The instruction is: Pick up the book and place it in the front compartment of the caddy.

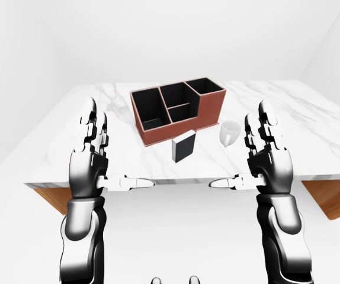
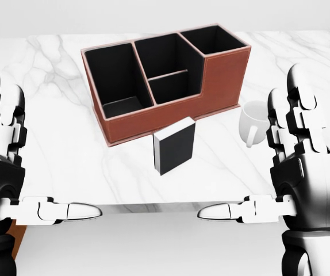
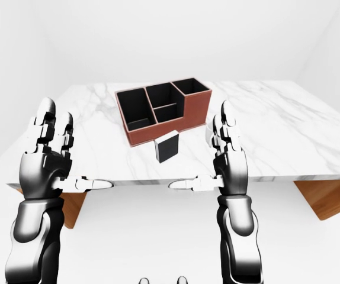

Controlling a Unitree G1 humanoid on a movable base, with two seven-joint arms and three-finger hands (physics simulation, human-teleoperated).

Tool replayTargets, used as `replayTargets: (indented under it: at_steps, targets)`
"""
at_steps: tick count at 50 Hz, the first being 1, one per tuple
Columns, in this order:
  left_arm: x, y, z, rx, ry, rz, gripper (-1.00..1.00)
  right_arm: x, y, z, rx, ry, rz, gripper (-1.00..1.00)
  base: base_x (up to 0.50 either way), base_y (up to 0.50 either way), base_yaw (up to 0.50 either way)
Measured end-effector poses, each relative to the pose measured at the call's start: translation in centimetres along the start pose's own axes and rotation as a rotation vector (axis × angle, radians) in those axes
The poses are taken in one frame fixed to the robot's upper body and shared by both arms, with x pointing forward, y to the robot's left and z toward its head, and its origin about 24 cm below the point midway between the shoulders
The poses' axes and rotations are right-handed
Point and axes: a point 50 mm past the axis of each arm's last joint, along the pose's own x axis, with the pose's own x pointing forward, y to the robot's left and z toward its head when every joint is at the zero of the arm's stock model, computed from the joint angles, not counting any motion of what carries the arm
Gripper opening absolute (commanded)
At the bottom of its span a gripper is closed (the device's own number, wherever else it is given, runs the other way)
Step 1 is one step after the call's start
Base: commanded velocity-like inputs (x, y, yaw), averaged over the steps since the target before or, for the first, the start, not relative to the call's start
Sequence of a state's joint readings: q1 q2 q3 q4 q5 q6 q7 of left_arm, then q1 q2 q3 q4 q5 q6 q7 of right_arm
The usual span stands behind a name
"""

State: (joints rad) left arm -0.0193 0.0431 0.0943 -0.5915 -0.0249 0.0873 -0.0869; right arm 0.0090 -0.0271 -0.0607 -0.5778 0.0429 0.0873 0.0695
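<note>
A brown caddy point(image 2: 171, 106) with black compartments stands on the white marble table point(image 2: 67, 144), in the upper middle of the head view. Just below it a small black book point(image 2: 175, 145) with white page edges stands upright, apart from the caddy's wall. My left hand point(image 2: 44, 149) is raised at the left edge of the view, fingers up and thumb pointing inward, open and empty. My right hand point(image 2: 254, 164) mirrors it at the right, open and empty. Both hands hover over the table's near edge, well short of the book.
A white mug point(image 2: 254, 121) stands right of the book, partly behind my right hand's fingers. The table's near edge point(image 2: 153, 205) runs between my two thumbs. Wooden table sides point(image 1: 330, 198) show below the marble top.
</note>
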Motion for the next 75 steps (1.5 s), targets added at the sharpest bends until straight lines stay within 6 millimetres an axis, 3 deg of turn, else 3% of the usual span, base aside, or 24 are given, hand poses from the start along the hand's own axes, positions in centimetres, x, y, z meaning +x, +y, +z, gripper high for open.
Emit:
replayTargets:
  at_steps: [60,75]
  targets:
    - [0.21,0.04,0.34,-0.005,-0.019,0.002,1.00,-0.05,0.15,0.05,-0.002,-0.001,0.005,1.00,0.50,0.00,0.00]
    - [0.14,0.05,0.32,-0.005,-0.017,0.002,1.00,0.12,-0.02,-0.03,-0.012,0.000,-0.009,1.00,0.00,0.00,0.00]
